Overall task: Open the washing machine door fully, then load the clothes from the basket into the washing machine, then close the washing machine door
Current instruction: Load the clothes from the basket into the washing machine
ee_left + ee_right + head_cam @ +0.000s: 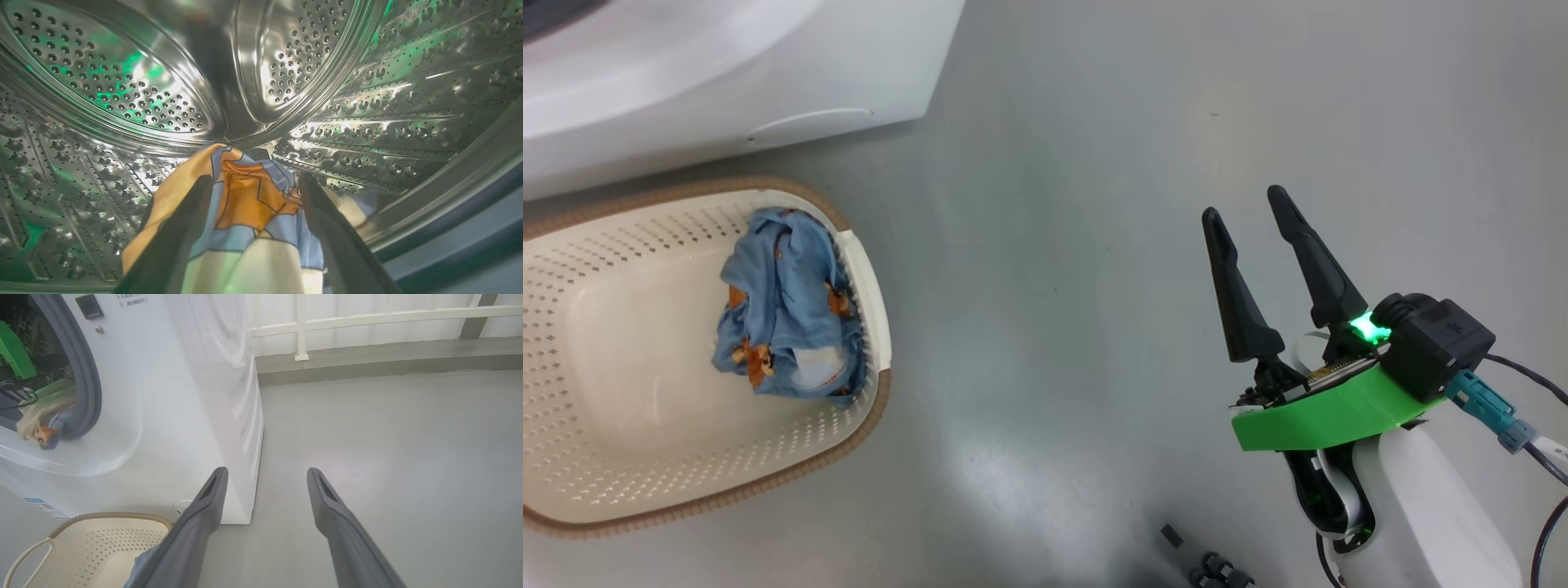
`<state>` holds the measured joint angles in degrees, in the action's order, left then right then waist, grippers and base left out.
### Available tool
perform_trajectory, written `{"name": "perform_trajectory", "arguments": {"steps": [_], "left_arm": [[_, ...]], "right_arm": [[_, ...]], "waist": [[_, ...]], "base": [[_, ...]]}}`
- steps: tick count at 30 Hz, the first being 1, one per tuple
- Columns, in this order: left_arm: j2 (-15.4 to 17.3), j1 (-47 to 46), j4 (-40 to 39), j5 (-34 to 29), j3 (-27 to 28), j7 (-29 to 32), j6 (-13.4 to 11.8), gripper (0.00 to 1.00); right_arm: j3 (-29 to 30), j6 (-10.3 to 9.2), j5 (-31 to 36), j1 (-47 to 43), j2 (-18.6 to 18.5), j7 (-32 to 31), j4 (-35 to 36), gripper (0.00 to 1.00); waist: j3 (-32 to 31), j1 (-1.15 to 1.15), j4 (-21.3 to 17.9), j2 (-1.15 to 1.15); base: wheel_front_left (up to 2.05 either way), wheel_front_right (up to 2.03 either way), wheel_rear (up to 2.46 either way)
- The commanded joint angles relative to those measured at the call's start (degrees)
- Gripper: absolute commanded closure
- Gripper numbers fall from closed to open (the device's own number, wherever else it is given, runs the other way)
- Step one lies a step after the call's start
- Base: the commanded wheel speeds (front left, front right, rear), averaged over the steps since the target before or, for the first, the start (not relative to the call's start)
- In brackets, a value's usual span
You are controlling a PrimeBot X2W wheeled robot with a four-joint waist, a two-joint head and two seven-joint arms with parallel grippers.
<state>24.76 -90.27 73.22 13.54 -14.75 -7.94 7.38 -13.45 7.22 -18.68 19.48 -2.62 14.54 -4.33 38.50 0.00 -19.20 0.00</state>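
Note:
My left gripper point(255, 179) is inside the steel drum point(122, 94) of the washing machine point(171, 396). Its fingers stand apart, open, with a blue, orange and cream piece of the clothes point(245, 200) lying loose between them. In the right wrist view that piece point(45, 428) hangs at the grey rubber ring point(88, 375). More blue clothes point(784, 310) lie bunched against the right wall of the basket point(645, 457), on the floor before the machine point(727, 73). My right gripper point(1245, 204) hovers open and empty over the floor, right of the basket point(94, 547). The washing machine door is out of view.
Grey floor spreads to the right of the machine. A white railing point(367, 318) on a raised kerb runs along the back. Small black parts point(1209, 563) show at the bottom edge of the head view. Cables trail from my right wrist point(1503, 408).

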Motion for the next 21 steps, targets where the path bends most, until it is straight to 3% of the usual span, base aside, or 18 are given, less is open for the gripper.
{"name": "perform_trajectory", "arguments": {"steps": [1, 8, 15, 21], "left_arm": [[1.96, -1.15, -0.79, 0.22, -0.18, 0.23, 0.08, 0.00], [1.14, -0.29, -0.23, 1.93, -1.03, -0.54, 0.10, 0.00], [0.11, 2.15, -1.43, 5.65, -0.78, -5.43, 0.10, 0.00], [0.06, 7.08, -8.18, 9.42, 1.48, -7.00, 0.10, 0.00]], "right_arm": [[-1.03, 0.26, -0.72, -1.00, -0.47, 0.46, 1.05, 0.00], [-0.77, 0.26, -0.65, -1.15, -0.78, 0.46, 1.05, 0.00], [-0.50, 0.26, -0.56, -1.28, -1.03, 0.46, 1.00, 0.00], [-0.07, 0.26, -0.34, -1.63, -1.55, 0.46, 1.28, 0.00]], "waist": [[-0.40, 0.00, 0.13, 0.00], [-1.19, 0.00, 0.55, 0.00], [-2.09, 0.00, 1.04, 0.00], [-3.16, 0.00, 1.67, 0.00]], "base": [[0.00, 0.00, 0.00], [0.00, 0.00, 0.00], [0.00, 0.00, 0.00], [0.00, 0.00, 0.00]]}}
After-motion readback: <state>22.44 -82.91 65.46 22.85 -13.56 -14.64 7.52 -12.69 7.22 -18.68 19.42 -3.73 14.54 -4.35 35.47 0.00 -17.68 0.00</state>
